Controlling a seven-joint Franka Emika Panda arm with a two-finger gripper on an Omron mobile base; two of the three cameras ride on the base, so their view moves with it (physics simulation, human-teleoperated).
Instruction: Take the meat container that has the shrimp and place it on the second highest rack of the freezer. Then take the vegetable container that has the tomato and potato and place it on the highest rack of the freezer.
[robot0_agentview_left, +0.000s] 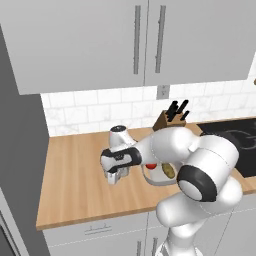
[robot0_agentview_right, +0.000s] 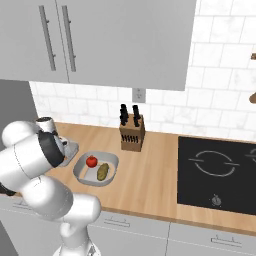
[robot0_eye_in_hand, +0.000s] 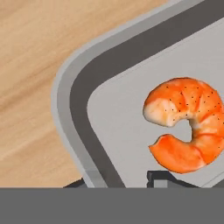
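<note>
Meat container (robot0_eye_in_hand: 118, 109): matt grey metal, smooth, darker inner wall. Shrimp (robot0_eye_in_hand: 186, 124): glossy orange-white, speckled. Counter (robot0_agentview_left: 75, 175): wood grain, satin. Vegetable container (robot0_agentview_right: 82, 172): dull grey metal. Tomato (robot0_agentview_right: 91, 161): shiny red. Potato (robot0_agentview_right: 103, 171): rough olive-brown. Cooktop (robot0_agentview_right: 220, 172): glossy black glass.

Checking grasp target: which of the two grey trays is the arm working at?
The meat container, the small rectangular tray holding the shrimp; the hand camera looks straight down onto its corner. The wider vegetable container with tomato and potato sits apart, untouched.
</note>
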